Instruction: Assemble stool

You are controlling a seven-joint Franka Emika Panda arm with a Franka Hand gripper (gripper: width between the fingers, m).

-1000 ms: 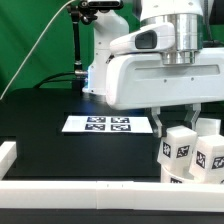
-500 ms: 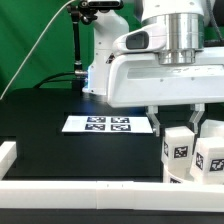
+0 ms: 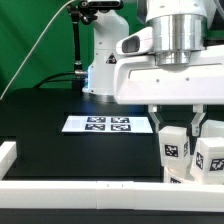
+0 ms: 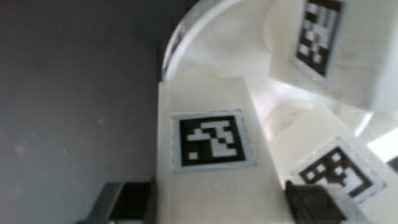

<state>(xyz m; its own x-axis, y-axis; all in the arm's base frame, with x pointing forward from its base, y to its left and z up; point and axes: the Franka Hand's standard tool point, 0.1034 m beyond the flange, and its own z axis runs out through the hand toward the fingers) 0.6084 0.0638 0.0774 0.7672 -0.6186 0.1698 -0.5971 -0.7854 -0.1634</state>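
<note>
My gripper [image 3: 179,127] hangs over the stool parts at the exterior view's right. Its two fingers stand on either side of an upright white leg [image 3: 177,150] with a square tag, and the pads press its sides. In the wrist view the same leg [image 4: 214,125] fills the space between the fingers [image 4: 128,202] of the gripper [image 4: 222,206]. A second tagged leg [image 3: 212,155] stands close beside it. Two more tagged pieces [image 4: 320,35] [image 4: 347,170] show in the wrist view. A curved white rim [image 4: 178,50] there looks like the seat disc.
The marker board [image 3: 105,124] lies flat on the black table behind the legs. A long white rail [image 3: 80,193] runs along the front edge, with another rail end [image 3: 8,152] at the left. The arm's base [image 3: 100,55] and a green backdrop stand at the back.
The gripper's body has turned nearly in place. The fingers now sit tight against the leg, which has turned with them.
</note>
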